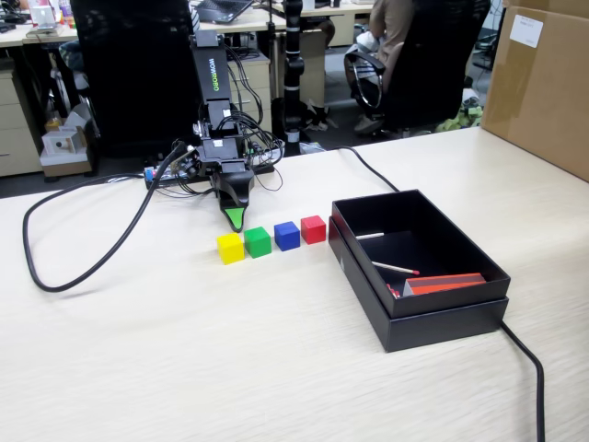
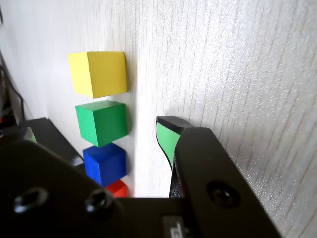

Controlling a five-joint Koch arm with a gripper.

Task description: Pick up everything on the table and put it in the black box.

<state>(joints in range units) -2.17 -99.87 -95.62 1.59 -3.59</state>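
Four small cubes stand in a row on the table: yellow (image 1: 230, 248), green (image 1: 258, 241), blue (image 1: 287, 236) and red (image 1: 313, 229). The red one is nearest the black box (image 1: 460, 241), which stands to the right in the fixed view. My gripper (image 1: 236, 219) points down just behind the yellow and green cubes, touching neither. In the wrist view the gripper (image 2: 96, 135) is open and empty. Its green-padded fingertips (image 2: 167, 138) stand wide apart, with the yellow (image 2: 98, 73), green (image 2: 102, 122), blue (image 2: 105, 163) and red (image 2: 118, 189) cubes showing beyond them.
The box holds thin white sticks (image 1: 394, 268) and a flat orange-red slab (image 1: 446, 283). A big brown carton (image 1: 543, 83) stands at the back right. A black cable (image 1: 92, 267) loops over the table's left, and another cable (image 1: 526, 364) runs past the box's right corner.
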